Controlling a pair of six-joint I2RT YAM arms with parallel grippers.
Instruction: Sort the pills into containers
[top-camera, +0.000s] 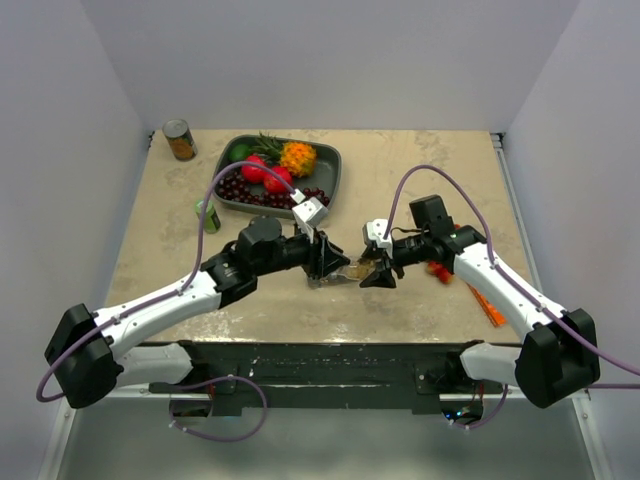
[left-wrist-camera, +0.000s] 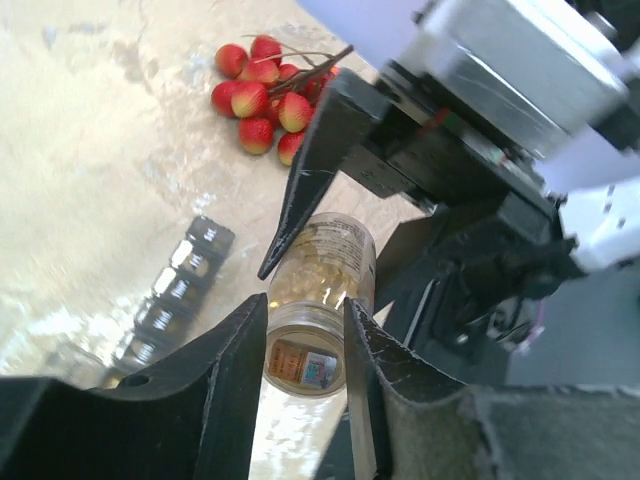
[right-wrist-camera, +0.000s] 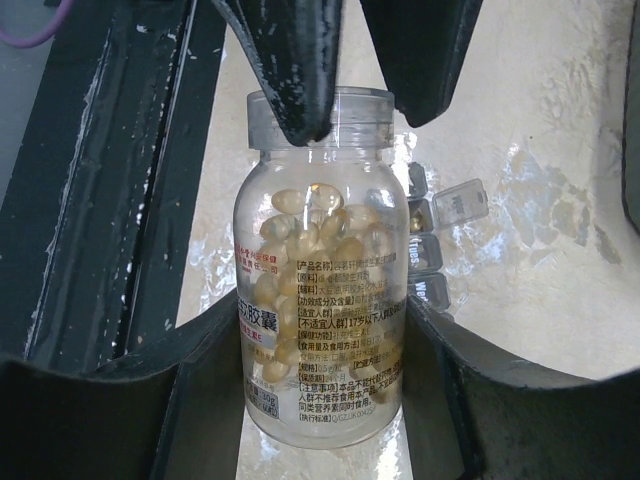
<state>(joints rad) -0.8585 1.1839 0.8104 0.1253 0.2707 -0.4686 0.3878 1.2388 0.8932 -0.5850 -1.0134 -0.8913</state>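
Observation:
A clear pill bottle (right-wrist-camera: 320, 250) with yellow capsules and a printed label is held between both grippers above the table. My right gripper (right-wrist-camera: 320, 320) is shut on the bottle's lower body. My left gripper (left-wrist-camera: 305, 310) is shut on the bottle's (left-wrist-camera: 322, 255) neck end. In the top view the two grippers, left (top-camera: 328, 262) and right (top-camera: 375, 272), meet at the table's middle front. The grey strip of containers (right-wrist-camera: 428, 255) lies on the table behind the bottle, one lid (right-wrist-camera: 460, 203) open. It also shows in the left wrist view (left-wrist-camera: 175, 290).
A dark fruit tray (top-camera: 333, 170) stands at the back centre, a tin can (top-camera: 180, 140) at the back left. A small green object (top-camera: 207, 215) lies left of the arms. A bunch of red fruit (left-wrist-camera: 265, 95) and an orange object (top-camera: 487, 305) lie to the right.

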